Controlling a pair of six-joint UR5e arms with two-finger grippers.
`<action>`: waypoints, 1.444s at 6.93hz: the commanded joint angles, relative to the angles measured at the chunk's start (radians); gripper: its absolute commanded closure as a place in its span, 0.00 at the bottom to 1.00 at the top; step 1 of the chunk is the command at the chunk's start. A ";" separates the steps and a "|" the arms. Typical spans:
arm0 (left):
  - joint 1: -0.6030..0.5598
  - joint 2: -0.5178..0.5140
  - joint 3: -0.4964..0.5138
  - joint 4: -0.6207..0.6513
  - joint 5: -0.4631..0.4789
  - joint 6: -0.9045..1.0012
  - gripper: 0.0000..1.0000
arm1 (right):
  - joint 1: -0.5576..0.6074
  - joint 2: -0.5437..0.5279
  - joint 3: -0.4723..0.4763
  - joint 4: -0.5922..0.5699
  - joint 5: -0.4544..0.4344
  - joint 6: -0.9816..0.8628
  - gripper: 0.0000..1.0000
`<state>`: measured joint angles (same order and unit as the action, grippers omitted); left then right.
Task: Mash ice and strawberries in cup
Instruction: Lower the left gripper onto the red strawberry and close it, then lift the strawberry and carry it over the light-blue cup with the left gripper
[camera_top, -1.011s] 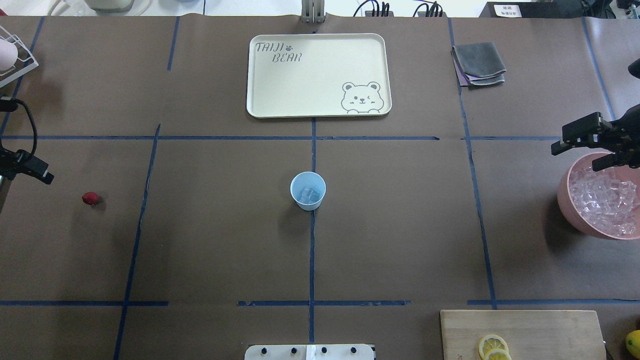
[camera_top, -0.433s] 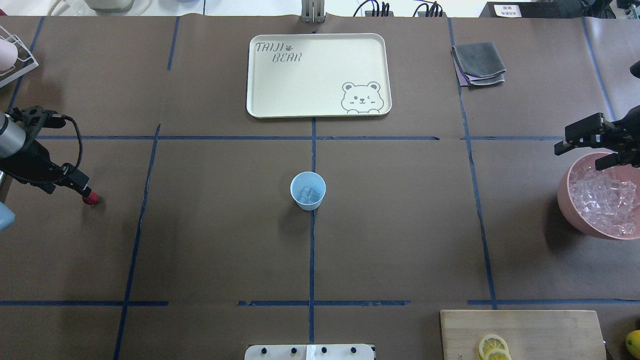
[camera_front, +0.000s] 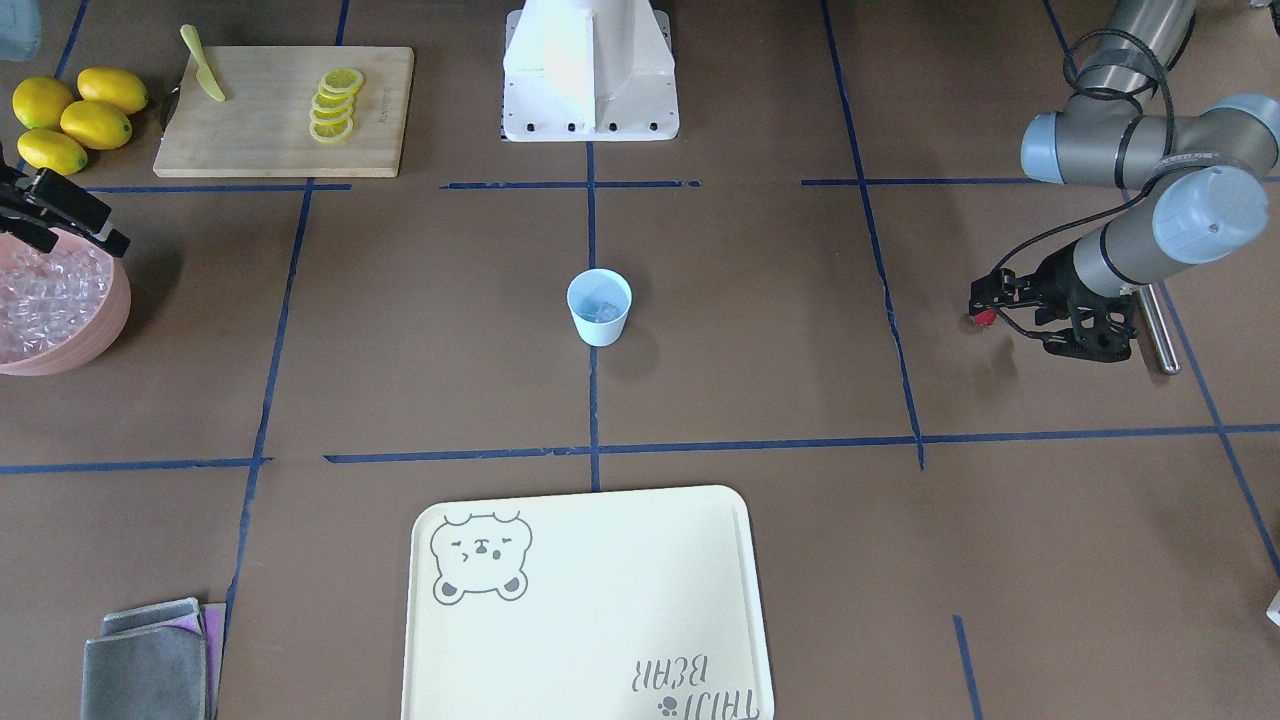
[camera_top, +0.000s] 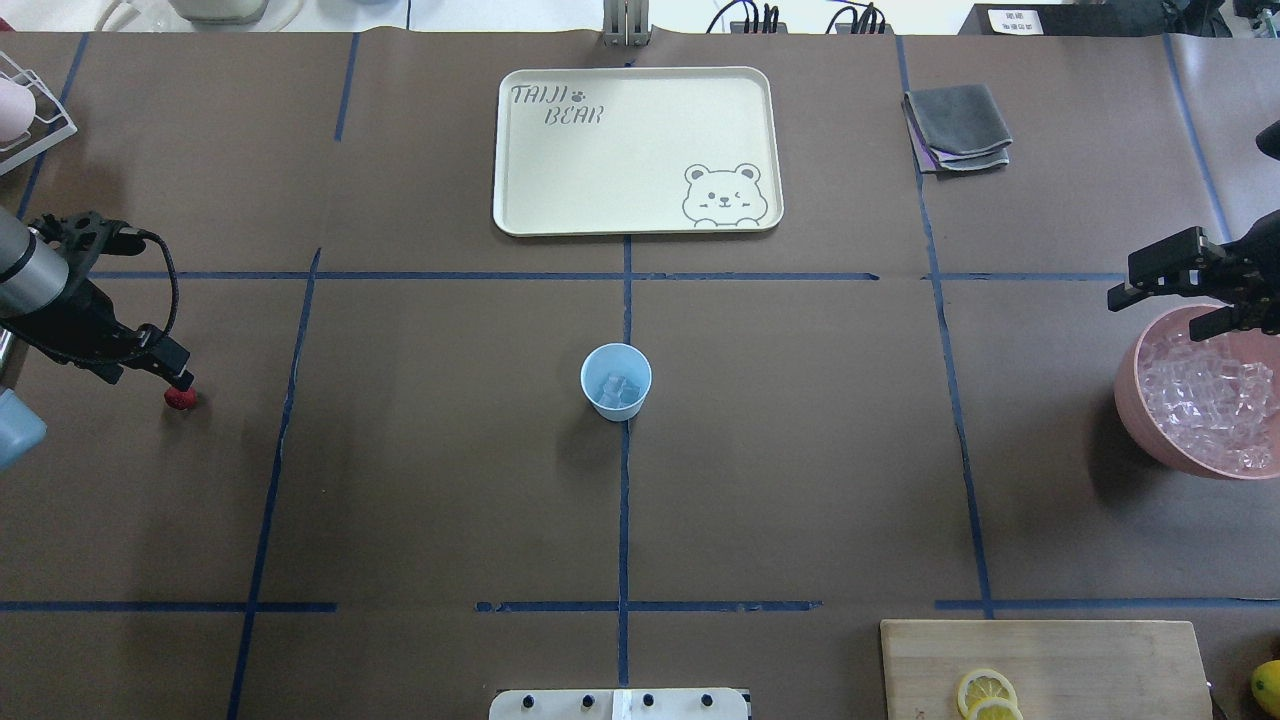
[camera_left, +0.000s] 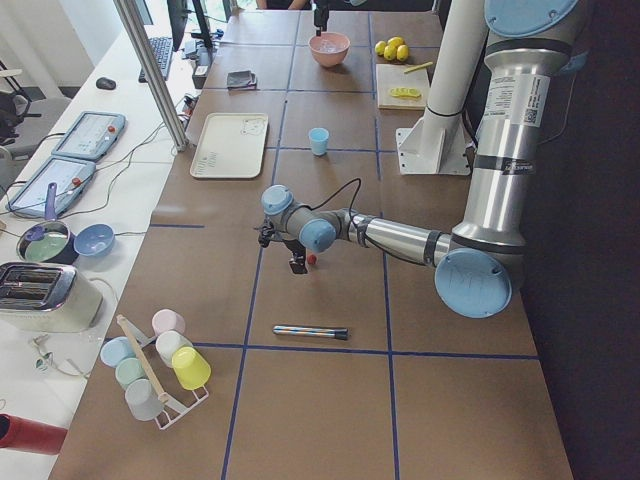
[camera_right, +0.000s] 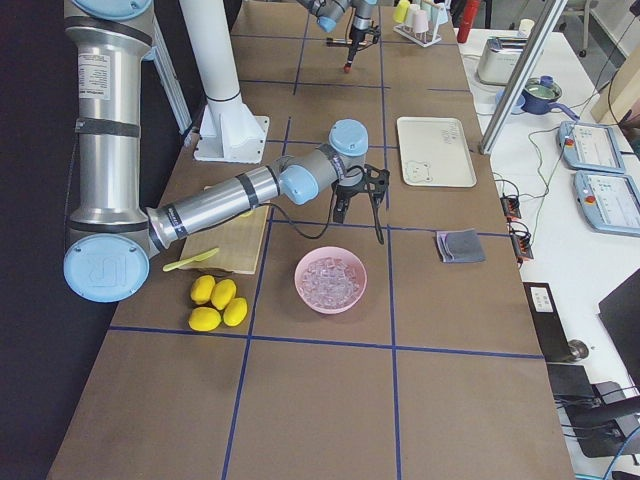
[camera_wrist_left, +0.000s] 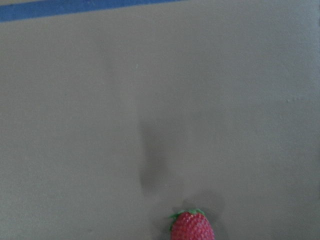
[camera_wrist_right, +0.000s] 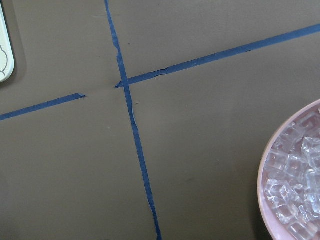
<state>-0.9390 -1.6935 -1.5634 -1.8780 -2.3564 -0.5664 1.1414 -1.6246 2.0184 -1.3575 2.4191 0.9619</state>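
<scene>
Centrally, matte tapered cup (camera_top: 618, 410), glassy ice (camera_top: 617, 387)

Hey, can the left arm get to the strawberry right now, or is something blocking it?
Probably yes. The left gripper hangs right at the strawberry, which lies alone on the bare table with nothing beside it. Whether its jaws are open I cannot tell.

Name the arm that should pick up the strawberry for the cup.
Left. Its pincer hangs just beside the strawberry at the table's left end. The right pincer sits at the pink bowl on the opposite end, far beyond the cup.
</scene>
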 joint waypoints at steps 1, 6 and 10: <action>0.016 -0.015 0.013 -0.003 0.008 -0.001 0.02 | 0.001 0.000 -0.006 0.000 0.000 -0.003 0.01; 0.016 -0.018 -0.007 -0.001 -0.003 -0.029 1.00 | 0.000 0.005 -0.007 -0.002 0.000 -0.002 0.01; 0.070 -0.274 -0.122 0.005 -0.076 -0.506 1.00 | 0.000 0.014 -0.015 -0.002 0.000 -0.003 0.01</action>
<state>-0.9051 -1.8758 -1.6762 -1.8712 -2.4267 -0.9293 1.1413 -1.6113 2.0066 -1.3591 2.4191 0.9603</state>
